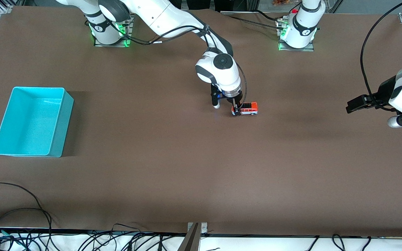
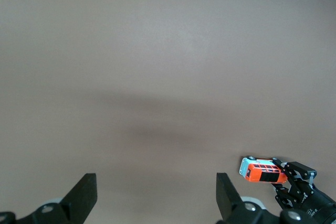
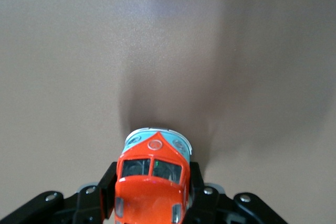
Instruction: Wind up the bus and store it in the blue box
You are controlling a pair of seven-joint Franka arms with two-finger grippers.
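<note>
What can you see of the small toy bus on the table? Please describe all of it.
The bus is a small toy van with an orange-red top, dark roof panels, a white and light-blue lower body, and dark windscreen panes; it looks like glossy plastic or metal. It stands upright on its wheels on the brown table, near the middle. The right claw is shut on one end of it, a finger on each side. Nothing else touches it.

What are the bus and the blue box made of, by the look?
Bus: glossy painted shell, likely plastic or die-cast; highlights on the orange roof, clear windscreen panes. The right hand is shut on it.
Blue box: smooth turquoise plastic, probably moulded; thin even walls, rounded corners, soft sheen.
</note>
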